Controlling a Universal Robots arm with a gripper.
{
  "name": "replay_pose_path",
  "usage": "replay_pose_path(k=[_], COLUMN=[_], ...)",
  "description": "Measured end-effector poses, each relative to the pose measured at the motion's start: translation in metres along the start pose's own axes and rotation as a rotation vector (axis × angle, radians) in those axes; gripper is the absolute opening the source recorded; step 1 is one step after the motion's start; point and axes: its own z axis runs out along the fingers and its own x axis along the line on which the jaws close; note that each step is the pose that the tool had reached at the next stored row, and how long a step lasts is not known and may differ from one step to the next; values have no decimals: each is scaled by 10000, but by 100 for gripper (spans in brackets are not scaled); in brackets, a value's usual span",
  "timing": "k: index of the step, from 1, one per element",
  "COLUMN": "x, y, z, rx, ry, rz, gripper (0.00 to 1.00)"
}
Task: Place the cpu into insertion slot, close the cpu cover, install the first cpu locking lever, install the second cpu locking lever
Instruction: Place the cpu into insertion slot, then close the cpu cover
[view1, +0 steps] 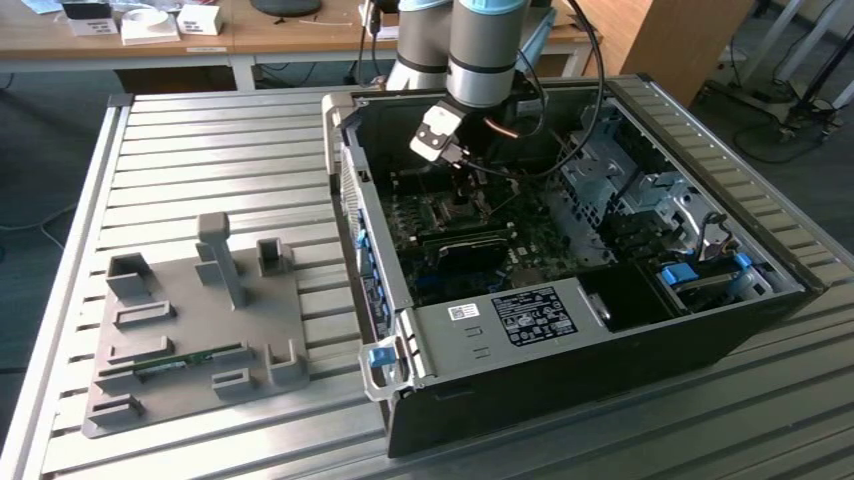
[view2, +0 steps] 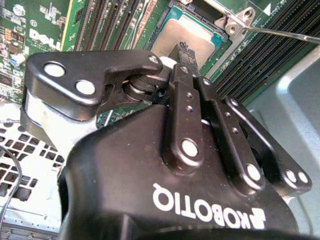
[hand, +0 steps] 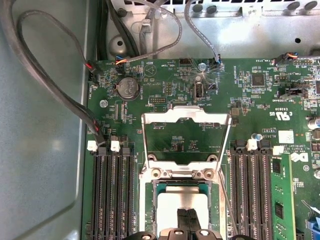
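Table: a slatted metal table (view1: 200, 150) carried everything.
Computer case: an open black computer case (view1: 534, 380) lay on its side on the slats.
Fixture plate: a grey fixture plate (view1: 174, 385) with upright holders lay flat just beside the computer case, on the exterior view's left, not touching it.

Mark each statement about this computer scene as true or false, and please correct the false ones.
1. The chip lies in the socket. True.
2. The cover is closed over the chip. False: it is folded back open, and the green board shows through its window.
3. The gripper is above the chip with its fingers together. True.
4. The computer case lies on a wooden floor. False: it lies on a table of metal slats.
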Motion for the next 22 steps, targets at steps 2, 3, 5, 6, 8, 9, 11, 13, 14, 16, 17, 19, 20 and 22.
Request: replay_pose_path(k=[2,3,5,6,8,9,11,13,14,16,17,19,20,22], x=[-5,-6,-6,-6,-7,-7,-6,-7,-7,-7,-7,-7,-7,-7], y=[0,0,0,0,0,0,1,2,3,5,5,6,6,6], z=[0,-1,0,0,-7,-13,-26,-42,-53,-77,-87,-91,-91,-92], rx=[1,1,1,0,2,1,1,1,1,1,1,0,0,1], ry=[-1,-2,-1,-1,-4,-3,-2,-2,-1,-1,-1,0,1,-1], rz=[0,0,0,0,0,0,0,0,1,0,0,0,0,0], gripper=[10,10,10,10,10,10,10,10,10,10,10,10,10,10])
